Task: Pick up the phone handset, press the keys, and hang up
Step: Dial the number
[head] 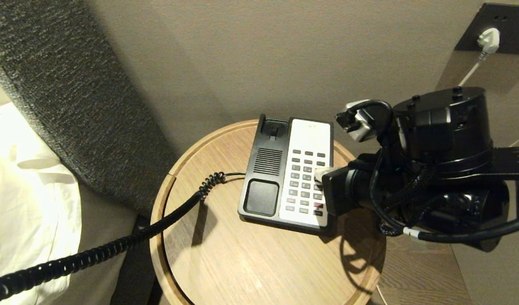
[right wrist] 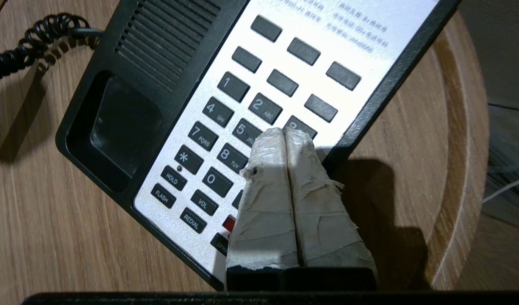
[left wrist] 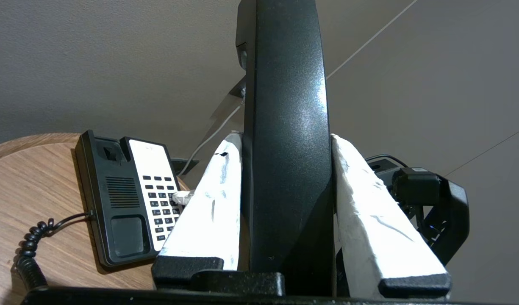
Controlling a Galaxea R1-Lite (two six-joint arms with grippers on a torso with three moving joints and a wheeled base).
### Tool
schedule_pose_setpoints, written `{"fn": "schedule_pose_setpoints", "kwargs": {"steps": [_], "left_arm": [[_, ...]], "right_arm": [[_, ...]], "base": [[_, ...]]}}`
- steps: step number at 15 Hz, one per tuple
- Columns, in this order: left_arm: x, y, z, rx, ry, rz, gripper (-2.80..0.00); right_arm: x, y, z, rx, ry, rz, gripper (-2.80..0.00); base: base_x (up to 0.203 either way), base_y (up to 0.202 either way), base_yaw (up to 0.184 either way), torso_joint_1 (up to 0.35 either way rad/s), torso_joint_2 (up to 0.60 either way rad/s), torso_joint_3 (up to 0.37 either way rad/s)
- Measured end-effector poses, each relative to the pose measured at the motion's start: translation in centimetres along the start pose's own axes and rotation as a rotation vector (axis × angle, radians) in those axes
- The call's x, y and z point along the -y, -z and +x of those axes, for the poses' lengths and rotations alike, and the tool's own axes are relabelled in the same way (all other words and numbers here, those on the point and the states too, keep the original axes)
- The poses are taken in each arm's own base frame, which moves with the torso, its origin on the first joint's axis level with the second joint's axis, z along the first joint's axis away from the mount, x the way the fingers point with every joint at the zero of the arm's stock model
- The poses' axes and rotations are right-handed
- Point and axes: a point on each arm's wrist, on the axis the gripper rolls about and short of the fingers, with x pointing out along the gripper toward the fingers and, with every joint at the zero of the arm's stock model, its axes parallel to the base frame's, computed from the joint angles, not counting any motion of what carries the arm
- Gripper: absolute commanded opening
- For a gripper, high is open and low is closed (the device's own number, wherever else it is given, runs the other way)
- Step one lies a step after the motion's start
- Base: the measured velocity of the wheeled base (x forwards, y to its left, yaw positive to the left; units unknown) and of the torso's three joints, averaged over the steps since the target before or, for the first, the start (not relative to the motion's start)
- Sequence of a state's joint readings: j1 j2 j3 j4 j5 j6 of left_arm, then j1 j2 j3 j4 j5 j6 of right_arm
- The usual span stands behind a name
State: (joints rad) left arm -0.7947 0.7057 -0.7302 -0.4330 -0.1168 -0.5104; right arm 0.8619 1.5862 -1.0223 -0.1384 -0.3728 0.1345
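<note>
Pressing down on the keys (right wrist: pixel 242 127) with the right gripper (right wrist: pixel 284 133), its 2 taped fingers (right wrist: pixel 265 178) squeezed together with no gap and nothing between them, tips at the right-hand column of the number grid by the 3 and 6. Clamped between the left gripper's (left wrist: pixel 284 140) white padded fingers (left wrist: pixel 212 199), the phone handset (left wrist: pixel 287 140), standing upright off the base, out of the head view at the left. Trailing from the phone base (head: pixel 263 178) across the round wooden table (head: pixel 251 262) and off its left edge, the coiled cord (head: pixel 115 245). Showing bare on the base, the cradle (head: pixel 261 197). Plugged into a dark wall socket behind, a white plug (head: pixel 489 40).
</note>
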Motion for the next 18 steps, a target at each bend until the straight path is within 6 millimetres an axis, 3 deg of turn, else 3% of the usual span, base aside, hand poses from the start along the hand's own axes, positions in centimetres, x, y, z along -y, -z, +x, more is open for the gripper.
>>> {"fn": "schedule_pose_setpoints", "kwargs": {"steps": [18], "left_arm": [[0.12, -0.18, -0.12, 0.009, 0.007, -0.002, -2.8]], "right_arm": [[0.93, -0.09, 0.51, -0.002, 0.032, 0.012, -2.8]], "base": [[0.0, 0.0, 0.0, 0.0, 0.0, 0.0]]}}
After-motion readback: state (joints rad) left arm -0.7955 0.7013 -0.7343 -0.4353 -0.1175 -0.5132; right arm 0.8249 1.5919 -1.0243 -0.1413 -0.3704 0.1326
